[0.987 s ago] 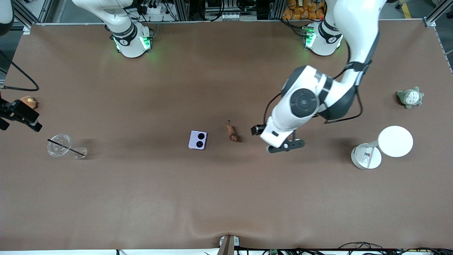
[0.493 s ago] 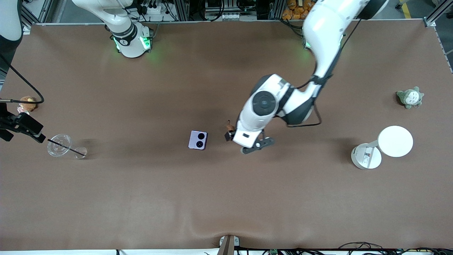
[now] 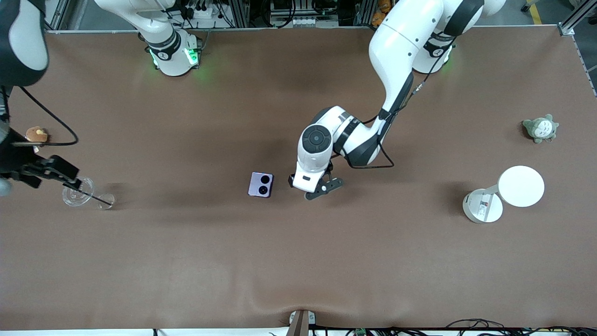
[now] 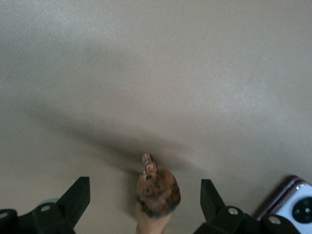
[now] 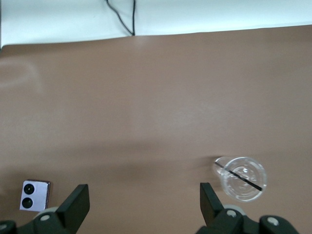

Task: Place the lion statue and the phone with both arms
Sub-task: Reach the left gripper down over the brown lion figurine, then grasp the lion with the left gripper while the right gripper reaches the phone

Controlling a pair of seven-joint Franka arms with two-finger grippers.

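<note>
Though hidden under the left arm in the front view, the lion statue (image 4: 157,191) stands mid-table beside the phone (image 3: 260,185), toward the left arm's end; small, rigid, probably light, best pinched across its body; left gripper (image 4: 144,197) straddles it, fingers wide; right gripper (image 5: 141,202) spread wide, over bare table near the glass cup (image 5: 242,178).

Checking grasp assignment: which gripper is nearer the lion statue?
Left. The left gripper is open right over the lion statue; the right gripper is over bare table near the glass cup.
</note>
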